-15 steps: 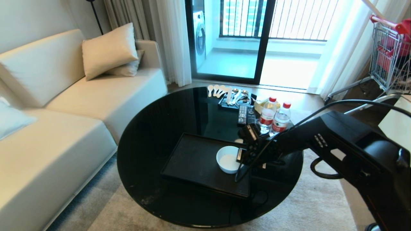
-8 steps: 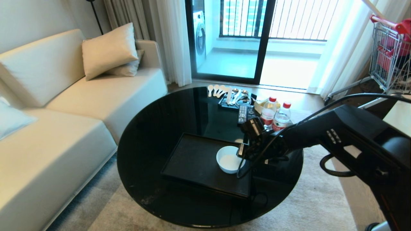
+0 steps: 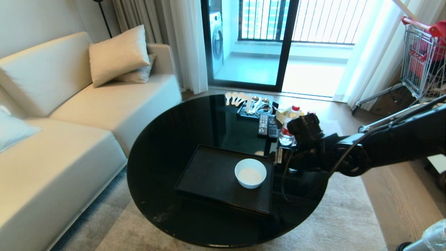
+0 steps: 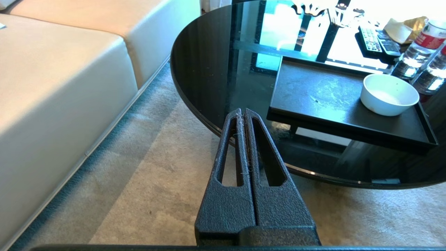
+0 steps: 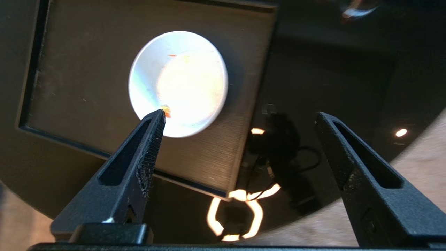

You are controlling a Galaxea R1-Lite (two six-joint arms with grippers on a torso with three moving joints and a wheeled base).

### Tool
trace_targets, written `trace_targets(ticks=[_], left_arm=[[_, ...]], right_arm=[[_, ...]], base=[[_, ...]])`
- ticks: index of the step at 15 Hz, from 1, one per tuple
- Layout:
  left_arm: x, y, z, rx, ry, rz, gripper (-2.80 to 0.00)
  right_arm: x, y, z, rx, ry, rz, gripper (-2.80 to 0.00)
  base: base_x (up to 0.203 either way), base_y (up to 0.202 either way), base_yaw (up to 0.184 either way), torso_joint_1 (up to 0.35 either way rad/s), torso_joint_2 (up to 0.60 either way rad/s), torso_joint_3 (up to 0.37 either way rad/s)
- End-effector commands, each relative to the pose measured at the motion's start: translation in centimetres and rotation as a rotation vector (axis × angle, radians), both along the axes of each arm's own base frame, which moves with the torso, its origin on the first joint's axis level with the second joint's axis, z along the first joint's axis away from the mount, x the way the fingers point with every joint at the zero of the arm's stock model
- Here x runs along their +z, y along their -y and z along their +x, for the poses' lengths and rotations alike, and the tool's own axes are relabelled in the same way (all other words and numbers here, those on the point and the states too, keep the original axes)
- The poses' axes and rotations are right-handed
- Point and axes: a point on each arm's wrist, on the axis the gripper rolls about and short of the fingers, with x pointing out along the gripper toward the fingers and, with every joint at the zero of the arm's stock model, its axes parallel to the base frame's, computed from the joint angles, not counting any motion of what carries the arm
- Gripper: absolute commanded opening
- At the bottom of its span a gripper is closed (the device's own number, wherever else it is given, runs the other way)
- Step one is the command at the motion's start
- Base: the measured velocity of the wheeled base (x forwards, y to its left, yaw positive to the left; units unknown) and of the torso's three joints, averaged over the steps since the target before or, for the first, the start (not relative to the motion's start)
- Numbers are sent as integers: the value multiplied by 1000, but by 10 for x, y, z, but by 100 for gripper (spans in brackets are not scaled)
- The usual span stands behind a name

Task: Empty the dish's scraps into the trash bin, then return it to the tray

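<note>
White dish (image 3: pixel 250 173) sits on the tray (image 3: pixel 212 174), beside the spread, empty right end effector (image 5: pixel 240 116).

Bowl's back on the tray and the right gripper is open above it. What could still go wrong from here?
1. The dish sits close to the tray edge nearest the right gripper; a low sweep might knock it off.
2. Water bottles stand right beside the right arm; swinging away could topple them.
3. A tiny orange speck clings inside the dish, so emptying may be incomplete.
</note>
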Motion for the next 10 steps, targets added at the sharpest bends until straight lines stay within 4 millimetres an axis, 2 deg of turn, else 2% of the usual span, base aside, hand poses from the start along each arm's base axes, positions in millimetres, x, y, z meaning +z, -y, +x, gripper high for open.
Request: trace_targets(ticks=[1, 3, 4, 5, 7, 10], left_arm=[[0, 0, 0, 1, 1, -1, -280], [0, 0, 0, 1, 1, -1, -280], [0, 0, 0, 1, 1, -1, -280], [0, 0, 0, 1, 1, -1, -280], [0, 0, 0, 1, 1, -1, -280], [0, 0, 0, 1, 1, -1, -280]], right_arm=[[31, 23, -36, -6, 88, -28, 0], [36, 45, -64, -33, 113, -89, 0], [38, 57, -78, -46, 121, -106, -51], [38, 68, -90, -61, 130, -119, -280], [37, 90, -111, -74, 164, -165, -280], [52, 103, -133, -76, 266, -176, -280]], base=[[0, 0, 0, 0, 0, 0], [0, 0, 0, 0, 0, 0], [0, 0, 0, 0, 0, 0], [0, 0, 0, 0, 0, 0], [0, 0, 0, 0, 0, 0], [0, 0, 0, 0, 0, 0]])
